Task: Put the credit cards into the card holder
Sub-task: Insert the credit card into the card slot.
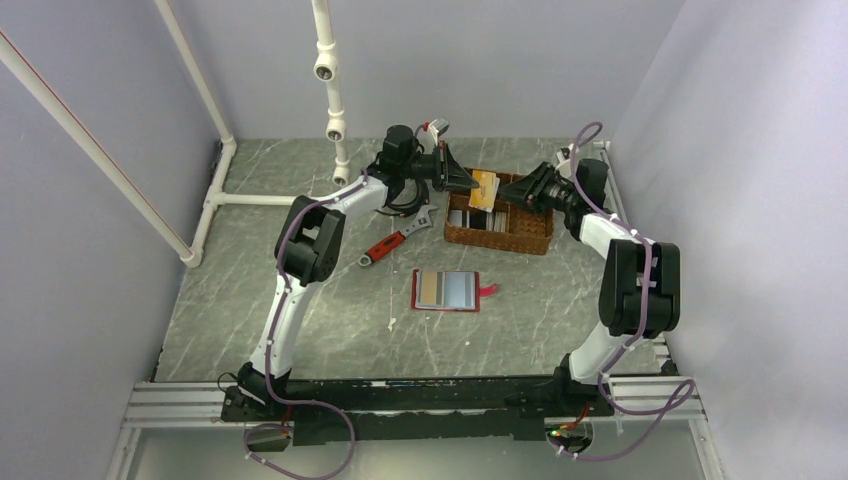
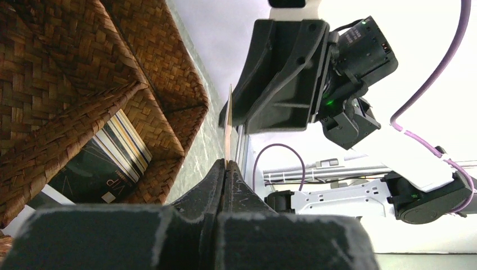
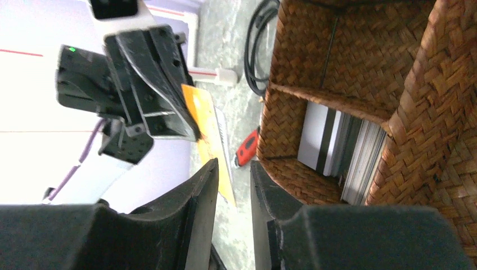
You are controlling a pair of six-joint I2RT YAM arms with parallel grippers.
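Observation:
My left gripper (image 1: 468, 181) is shut on an orange credit card (image 1: 485, 188) and holds it upright over the wicker basket's left end. In the left wrist view the card (image 2: 227, 126) shows edge-on, rising from the closed fingertips (image 2: 226, 164). My right gripper (image 1: 508, 196) is open and faces the left one. In the right wrist view the card's (image 3: 209, 132) lower end hangs in the gap between its fingers (image 3: 233, 169), close to the left one. The dark-red card holder (image 1: 447, 290) lies open on the table with a tan and a blue-grey card in it.
The brown wicker divided basket (image 1: 500, 222) stands at the back with more cards on edge (image 3: 337, 152) in one compartment, including a dark striped one (image 2: 109, 166). A red-handled wrench (image 1: 393, 244) lies left of the basket. White pipes run along the back left.

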